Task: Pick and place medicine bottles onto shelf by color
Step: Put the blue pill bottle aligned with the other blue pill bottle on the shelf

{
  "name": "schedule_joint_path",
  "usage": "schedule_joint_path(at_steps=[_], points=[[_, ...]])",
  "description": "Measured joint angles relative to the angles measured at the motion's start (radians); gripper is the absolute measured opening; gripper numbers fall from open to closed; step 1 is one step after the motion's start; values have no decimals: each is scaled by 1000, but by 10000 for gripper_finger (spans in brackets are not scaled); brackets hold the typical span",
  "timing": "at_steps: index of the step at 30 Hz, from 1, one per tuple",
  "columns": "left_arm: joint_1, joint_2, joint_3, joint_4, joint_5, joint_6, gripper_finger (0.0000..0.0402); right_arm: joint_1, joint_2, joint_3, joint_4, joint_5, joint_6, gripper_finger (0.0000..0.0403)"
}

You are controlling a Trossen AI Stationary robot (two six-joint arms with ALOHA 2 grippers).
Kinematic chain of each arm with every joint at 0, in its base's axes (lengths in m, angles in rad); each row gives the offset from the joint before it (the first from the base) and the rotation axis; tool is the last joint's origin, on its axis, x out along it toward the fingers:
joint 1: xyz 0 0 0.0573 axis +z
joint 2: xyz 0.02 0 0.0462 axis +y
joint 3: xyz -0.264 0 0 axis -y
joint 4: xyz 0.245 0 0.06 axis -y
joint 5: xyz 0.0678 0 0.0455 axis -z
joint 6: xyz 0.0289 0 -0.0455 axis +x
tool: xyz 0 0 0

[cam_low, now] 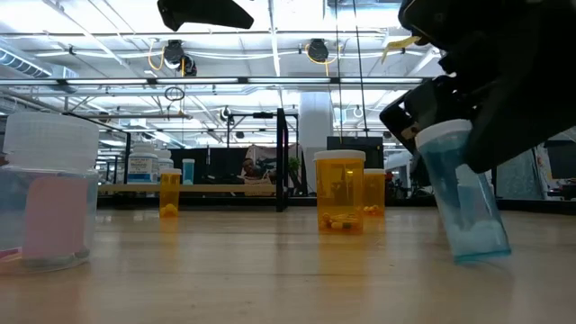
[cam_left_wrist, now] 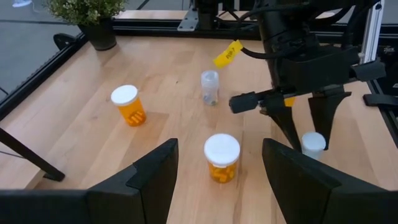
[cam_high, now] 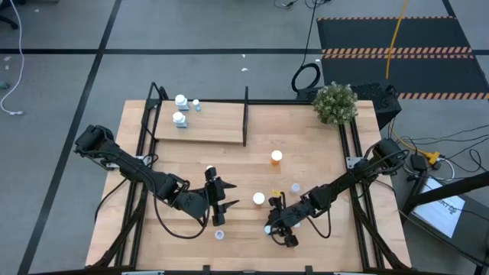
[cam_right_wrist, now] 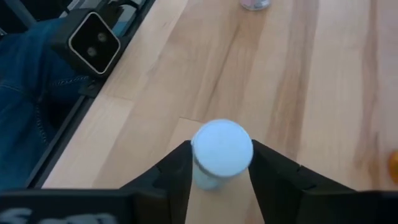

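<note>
My right gripper [cam_right_wrist: 219,163] pinches a tilted pale blue bottle [cam_right_wrist: 219,152] near the table's [cam_high: 321,153] front edge; my left gripper [cam_left_wrist: 217,171] hovers spread, an orange bottle [cam_left_wrist: 222,158] just ahead.

No words or numbers can be read anywhere. A small yellow tag [cam_left_wrist: 227,53] hangs on the right arm, and it has dark marks on it, but they are too small to make out. A white sheet [cam_high: 445,213] lies on the floor beside the table, and its print is too tiny to read. The white bottles on the shelf [cam_high: 200,124] show no clear labels.
</note>
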Motion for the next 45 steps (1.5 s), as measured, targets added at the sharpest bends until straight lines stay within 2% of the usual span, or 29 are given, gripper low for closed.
schedule_joint_path(at_steps=[5, 11, 18, 25, 33, 41, 45], points=[[0, 0, 0, 1, 0, 4, 234, 0, 0, 0, 2, 5, -10, 154], [0, 4, 0, 9, -1, -17, 234, -7, 0, 0, 9, 5, -30, 127], [0, 112, 1, 149, 19, -18, 234, -14, -19, 0, 10, -1, -49, 113], [0, 210, 1, 299, 50, -2, 234, -37, -180, 0, -73, 8, -100, 119], [4, 284, 1, 478, 60, 114, 234, -88, -430, 0, -151, 189, -185, 120], [86, 292, 1, 556, 64, 141, 234, -131, -494, 0, -151, 187, -243, 121], [129, 292, 1, 618, 164, 183, 234, -156, -491, 0, -149, 187, -244, 121]])
